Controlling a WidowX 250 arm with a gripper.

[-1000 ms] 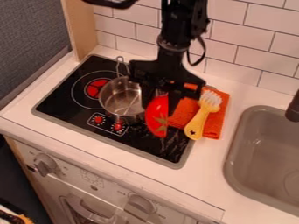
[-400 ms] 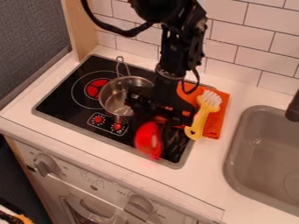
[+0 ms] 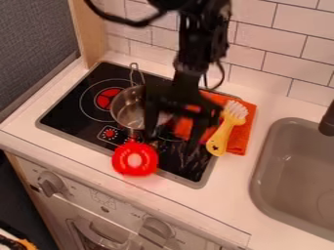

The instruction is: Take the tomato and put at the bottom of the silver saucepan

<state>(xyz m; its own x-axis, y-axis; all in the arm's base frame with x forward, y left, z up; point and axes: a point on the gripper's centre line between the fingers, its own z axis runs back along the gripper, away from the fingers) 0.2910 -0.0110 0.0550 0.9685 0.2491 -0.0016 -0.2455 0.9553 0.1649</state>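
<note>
The red tomato (image 3: 135,159) is at the front edge of the black stove (image 3: 64,116), outside the silver saucepan (image 3: 124,111), which stands on the stove. The gripper (image 3: 174,140) is open and holds nothing; its two fingers are spread above the stove, near the tomato. At the right of the view, a yellow brush (image 3: 222,136) lies partly on an orange cloth (image 3: 241,133), and farther is the sink (image 3: 259,168).

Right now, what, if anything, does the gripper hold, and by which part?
Nothing is held: the gripper is open, and the tomato is outside its grasp.
</note>
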